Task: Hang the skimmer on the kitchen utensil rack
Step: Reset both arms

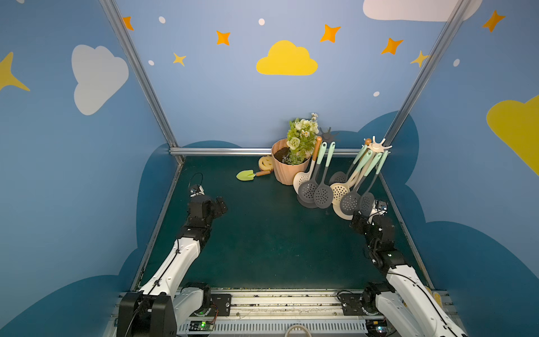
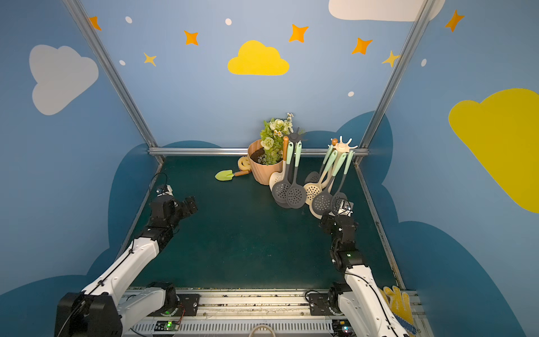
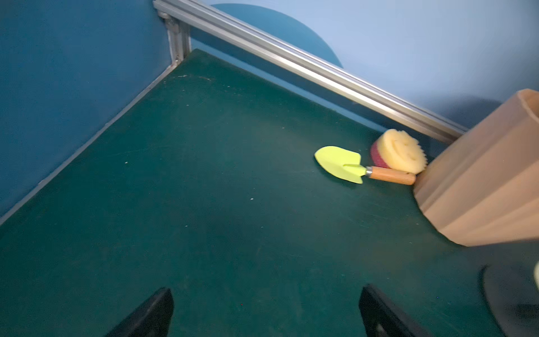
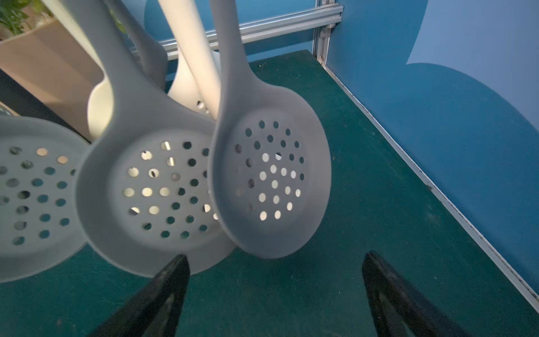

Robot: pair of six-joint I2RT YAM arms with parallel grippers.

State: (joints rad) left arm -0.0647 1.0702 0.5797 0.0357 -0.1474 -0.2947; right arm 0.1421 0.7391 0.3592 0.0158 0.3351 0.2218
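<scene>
we are holding left gripper (image 3: pixel 267 289) and right gripper (image 4: pixel 275 261) wide open, empty; the right, beside the rack's (image 1: pixel 376 146) hanging skimmer (image 4: pixel 269 181), could nudge it off.

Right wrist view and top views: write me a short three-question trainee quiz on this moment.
1. True or false: the right gripper is shut on a grey skimmer.
2. What lies on the table beside the flower pot? A) trowel B) fork C) cup
3. Which holds more skimmers, the dark rack or the cream rack?
Key: 1 false, it stands open and empty; 2 A; 3 the cream rack.
</scene>
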